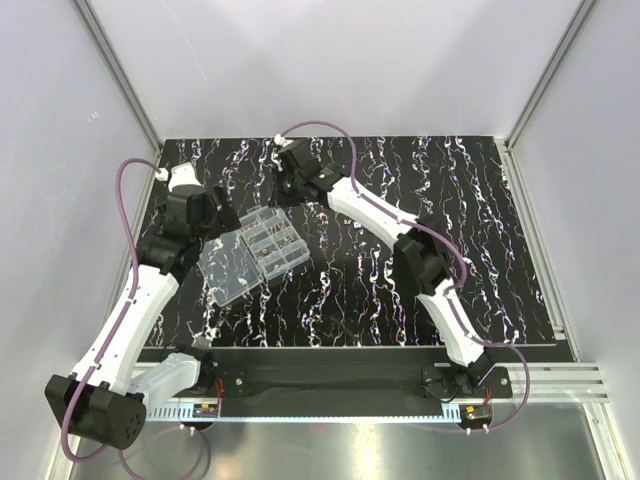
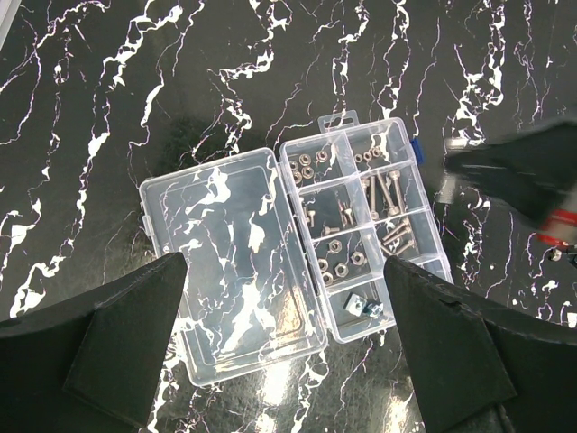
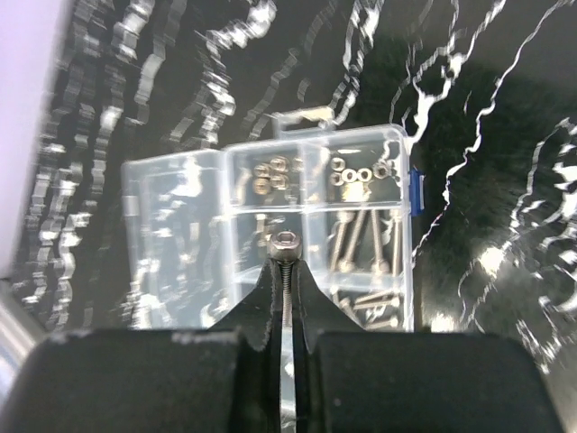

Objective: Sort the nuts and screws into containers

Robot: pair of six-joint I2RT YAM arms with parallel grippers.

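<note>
Seen from the left wrist, the left gripper [image 2: 284, 262] hangs with its black fingers [image 2: 117, 334] spread wide and holding nothing. It is over a clear plastic organiser box [image 2: 335, 121] lying open on the black, white-veined tabletop [image 2: 108, 117]. The flat clear hinged lid [image 2: 225, 262] lies at 9 o'clock of the compartments [image 2: 361, 225]. Small silvery ring-shaped nuts [image 2: 306, 167] sit in the two cells at 12 o'clock and in one nearer 6. Silvery pin-like screws [image 2: 383, 189] lie in the middle cells. The metal piece [image 2: 363, 307] in the 6 o'clock cell is too small to identify. The right gripper [image 3: 285, 271] is only a dark blur at 3 o'clock in that view. Its own camera shows its fingers pinched tight on one socket-head screw [image 3: 285, 242], close by the box, whose nearer cells they hide.
</note>
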